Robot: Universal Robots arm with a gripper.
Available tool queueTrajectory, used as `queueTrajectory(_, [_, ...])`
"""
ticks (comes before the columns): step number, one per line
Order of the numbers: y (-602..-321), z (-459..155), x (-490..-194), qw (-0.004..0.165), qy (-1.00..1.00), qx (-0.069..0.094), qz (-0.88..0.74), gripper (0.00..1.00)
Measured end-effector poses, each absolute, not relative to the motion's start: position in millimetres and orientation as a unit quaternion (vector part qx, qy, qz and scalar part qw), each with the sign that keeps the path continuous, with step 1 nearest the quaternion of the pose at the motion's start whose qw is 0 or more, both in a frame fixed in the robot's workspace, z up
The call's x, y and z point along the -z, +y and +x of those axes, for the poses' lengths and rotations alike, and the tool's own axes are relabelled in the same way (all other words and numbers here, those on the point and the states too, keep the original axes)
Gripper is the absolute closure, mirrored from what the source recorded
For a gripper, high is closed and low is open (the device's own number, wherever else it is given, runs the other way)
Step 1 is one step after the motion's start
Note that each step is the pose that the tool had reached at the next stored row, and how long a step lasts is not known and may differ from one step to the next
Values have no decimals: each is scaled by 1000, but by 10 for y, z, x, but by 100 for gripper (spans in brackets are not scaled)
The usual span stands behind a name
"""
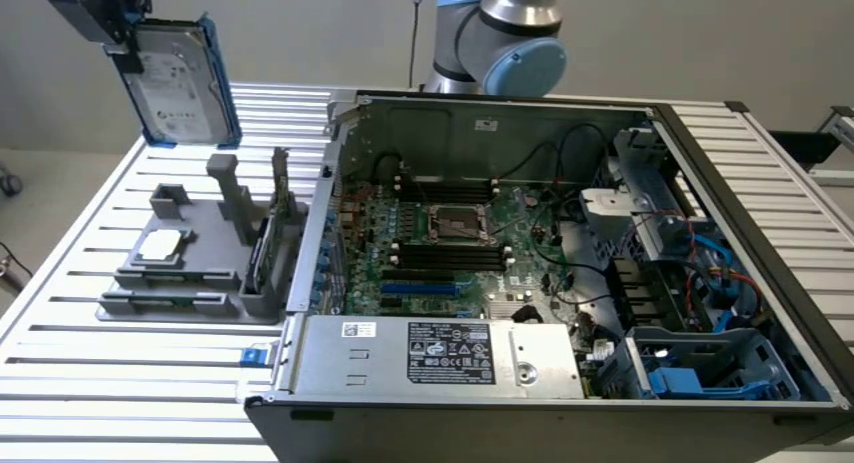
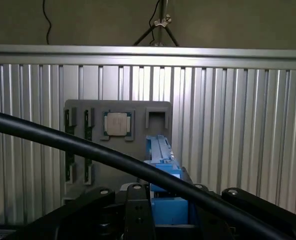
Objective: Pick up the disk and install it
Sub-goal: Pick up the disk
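Standing on the slatted metal worktop (image 1: 80,383), an open computer case (image 1: 534,428) is seen at the near edge, with a grey holder (image 1: 200,273) beside it toward the exterior view's left. The disk (image 1: 180,83) is held upright in the air above the holder, its upper edge pinched by the pincer (image 1: 124,45). A processor chip (image 1: 160,245) is seated in the holder.

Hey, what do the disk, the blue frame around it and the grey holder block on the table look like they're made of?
Flat silver-grey disk with white label: metal casing, dull sheen; the label looks like paper. Blue carrier frame: plastic, judging by its uniform matt colour. Grey stepped holder block: probably matt plastic, possibly printed; hard to be sure.
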State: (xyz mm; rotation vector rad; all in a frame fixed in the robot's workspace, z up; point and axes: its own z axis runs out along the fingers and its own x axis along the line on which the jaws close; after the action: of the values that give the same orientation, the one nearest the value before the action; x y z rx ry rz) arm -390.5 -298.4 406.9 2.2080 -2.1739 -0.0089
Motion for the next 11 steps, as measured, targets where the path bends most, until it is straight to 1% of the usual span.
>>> queueTrajectory(11, [-2988, -3403, -4570, 26, -701, 7, 712, 67])
